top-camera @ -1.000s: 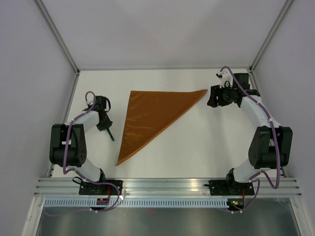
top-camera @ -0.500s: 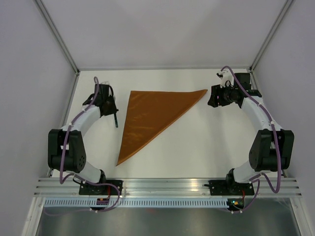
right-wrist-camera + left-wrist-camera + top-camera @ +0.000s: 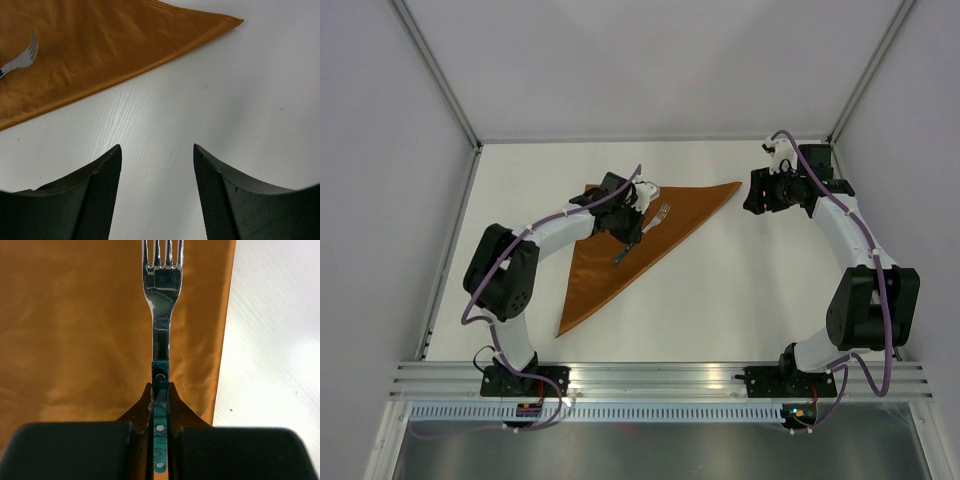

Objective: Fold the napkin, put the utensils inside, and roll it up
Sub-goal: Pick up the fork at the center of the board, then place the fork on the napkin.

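Rust-brown napkin (image 3: 595, 270), folded to a triangle; left gripper (image 3: 160, 395) clamped on fork (image 3: 162, 285) (green handle) above it; right gripper (image 3: 156, 147) with jaws apart.

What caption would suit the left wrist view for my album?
Left claw shut on a green-handled fork, its tines pointing forward over the rust-brown napkin, white table at right.
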Action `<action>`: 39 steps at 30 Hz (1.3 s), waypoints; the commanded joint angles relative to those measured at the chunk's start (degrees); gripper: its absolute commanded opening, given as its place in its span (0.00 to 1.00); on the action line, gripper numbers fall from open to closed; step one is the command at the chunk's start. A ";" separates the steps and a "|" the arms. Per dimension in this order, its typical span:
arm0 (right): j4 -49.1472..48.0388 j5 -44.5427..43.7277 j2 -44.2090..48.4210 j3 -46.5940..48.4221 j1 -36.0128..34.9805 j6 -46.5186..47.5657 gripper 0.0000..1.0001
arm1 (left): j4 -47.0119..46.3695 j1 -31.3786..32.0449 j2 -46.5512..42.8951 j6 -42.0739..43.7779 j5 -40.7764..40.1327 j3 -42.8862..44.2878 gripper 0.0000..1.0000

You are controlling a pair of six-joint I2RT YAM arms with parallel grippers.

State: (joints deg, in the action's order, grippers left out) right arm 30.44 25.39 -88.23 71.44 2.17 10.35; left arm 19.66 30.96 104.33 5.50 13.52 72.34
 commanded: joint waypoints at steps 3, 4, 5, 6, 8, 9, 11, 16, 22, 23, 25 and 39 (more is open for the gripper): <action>-0.82 -0.69 1.48 1.51 0.37 -0.15 0.65 | 0.20 1.12 1.04 7.07 6.43 4.21 0.02; -0.90 -0.69 1.39 1.34 0.37 -0.24 0.65 | 0.55 1.64 1.66 7.42 6.61 4.65 0.02; -1.17 -0.43 1.39 1.07 0.37 -0.33 0.65 | 1.34 1.82 2.10 7.42 7.22 5.09 0.02; -1.34 -0.43 1.30 0.90 0.37 -0.42 0.65 | 1.95 2.00 3.32 7.07 7.40 6.40 0.02; -1.78 -0.51 1.13 0.63 0.37 -0.51 0.65 | 3.27 2.35 4.38 5.76 8.19 7.73 0.02; -1.70 -0.51 0.86 0.63 0.37 -0.51 0.65 | 3.98 2.87 4.82 5.49 8.54 8.08 0.02; -1.78 -0.51 0.77 0.63 0.37 -0.51 0.64 | 3.98 3.40 5.53 4.88 7.93 8.00 0.02; -2.05 -0.08 0.60 0.46 0.37 -0.68 0.64 | 4.07 3.76 7.28 2.86 7.49 7.03 0.02; -2.05 -0.07 0.16 0.28 0.46 -0.86 0.64 | 4.16 4.37 8.34 1.53 6.70 6.15 0.02; -2.05 0.01 0.16 0.28 0.37 -0.86 0.64 | 4.16 4.28 8.69 1.36 6.87 5.98 0.02; -2.05 0.10 -0.02 0.28 0.46 -0.77 0.64 | 3.98 4.28 9.22 0.92 7.57 5.89 0.02; -2.05 0.28 -0.28 -0.07 0.37 -0.86 0.63 | 3.98 4.99 10.45 -1.10 7.49 4.48 0.02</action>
State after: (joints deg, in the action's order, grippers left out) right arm 29.76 25.19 -88.23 71.40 2.42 10.26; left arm 23.99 35.42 113.99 6.92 19.66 77.14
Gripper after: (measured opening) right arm 0.637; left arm 0.067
